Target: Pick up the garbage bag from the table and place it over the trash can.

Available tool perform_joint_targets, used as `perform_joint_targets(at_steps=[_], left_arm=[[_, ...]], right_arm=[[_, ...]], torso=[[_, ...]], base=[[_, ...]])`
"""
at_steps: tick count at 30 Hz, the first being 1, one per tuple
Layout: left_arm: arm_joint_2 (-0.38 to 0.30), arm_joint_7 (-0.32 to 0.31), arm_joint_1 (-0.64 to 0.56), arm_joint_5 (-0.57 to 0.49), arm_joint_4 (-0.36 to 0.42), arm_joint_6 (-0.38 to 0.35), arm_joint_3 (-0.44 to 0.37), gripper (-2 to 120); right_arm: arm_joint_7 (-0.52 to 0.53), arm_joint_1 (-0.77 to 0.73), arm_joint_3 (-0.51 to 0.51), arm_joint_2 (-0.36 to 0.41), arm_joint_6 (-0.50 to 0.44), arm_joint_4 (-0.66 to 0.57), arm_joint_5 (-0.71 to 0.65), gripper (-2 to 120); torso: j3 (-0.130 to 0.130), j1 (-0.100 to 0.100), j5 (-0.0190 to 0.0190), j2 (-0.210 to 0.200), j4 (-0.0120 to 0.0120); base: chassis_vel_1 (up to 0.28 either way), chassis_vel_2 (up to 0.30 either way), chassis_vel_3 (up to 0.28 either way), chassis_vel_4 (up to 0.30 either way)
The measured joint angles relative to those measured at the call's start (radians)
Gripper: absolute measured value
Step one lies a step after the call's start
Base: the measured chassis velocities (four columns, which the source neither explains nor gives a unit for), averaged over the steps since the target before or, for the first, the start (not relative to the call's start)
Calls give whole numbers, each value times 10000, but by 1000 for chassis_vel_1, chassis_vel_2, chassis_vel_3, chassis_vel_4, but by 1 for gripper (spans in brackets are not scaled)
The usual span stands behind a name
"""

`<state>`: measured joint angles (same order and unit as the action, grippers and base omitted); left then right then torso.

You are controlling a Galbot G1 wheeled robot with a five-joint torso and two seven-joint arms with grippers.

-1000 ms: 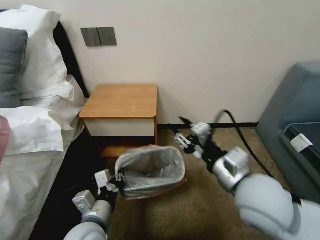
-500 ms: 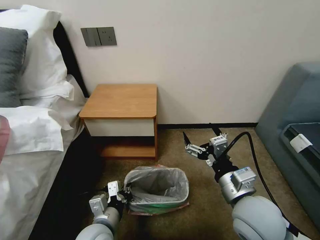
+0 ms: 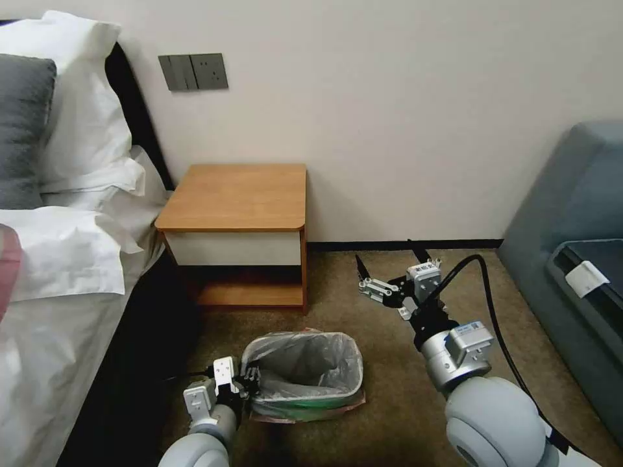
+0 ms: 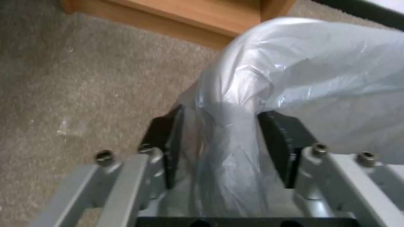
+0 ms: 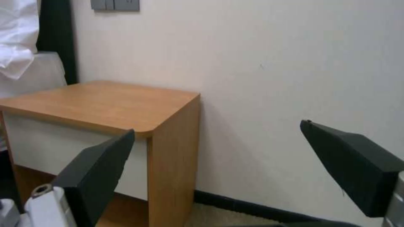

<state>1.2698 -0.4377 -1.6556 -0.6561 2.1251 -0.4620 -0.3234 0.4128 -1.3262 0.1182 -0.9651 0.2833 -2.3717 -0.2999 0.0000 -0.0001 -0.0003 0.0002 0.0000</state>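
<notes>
Since the half-second before: the trash can (image 3: 305, 373), lined with the garbage bag (image 3: 295, 363), has been settled upright on the carpet (image 3: 402, 415), in front of the surface's (image 3: 237, 194) lower shelf.
Bag position: film is draped over the rim; a pinkish-red edge trails at the base.
Left tool (image 3: 250, 381): set at the can's left rim, pads (image 4: 276, 142) parted, a fold of film lying between them, judged released or barely held.
Right tool (image 3: 389, 259): raised beside the can's far right corner, spread wide, nothing held.
Task standing: lining is judged practically done; release and withdrawal remain.
Surface top: nothing is carried on it.
Writing: small tags are seen on the right arm, not legible; no brands can be read.
</notes>
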Motion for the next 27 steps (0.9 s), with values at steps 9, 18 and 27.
perform_joint_targets(at_steps=[9,18,27], left_arm=[[22,51,-162,-21,341,220,-182,84],[156,508,-309,563,712,928,-469,100],[326,1308,-1040,4902,279,5416,-1337,100]], right_arm=[[56,22,-115,-6,9,-40,-152,100],[139,-262,32,122,-76,-251,-464,100],[-2297,-2653,2249,-1387,-2792,1277,192,100]], torso=[[0,0,0,-2,-1],[0,1,2,-2,1],[0,1,0,-2,0]], base=[[0,0,0,0],[0,0,0,0],[0,0,0,0]])
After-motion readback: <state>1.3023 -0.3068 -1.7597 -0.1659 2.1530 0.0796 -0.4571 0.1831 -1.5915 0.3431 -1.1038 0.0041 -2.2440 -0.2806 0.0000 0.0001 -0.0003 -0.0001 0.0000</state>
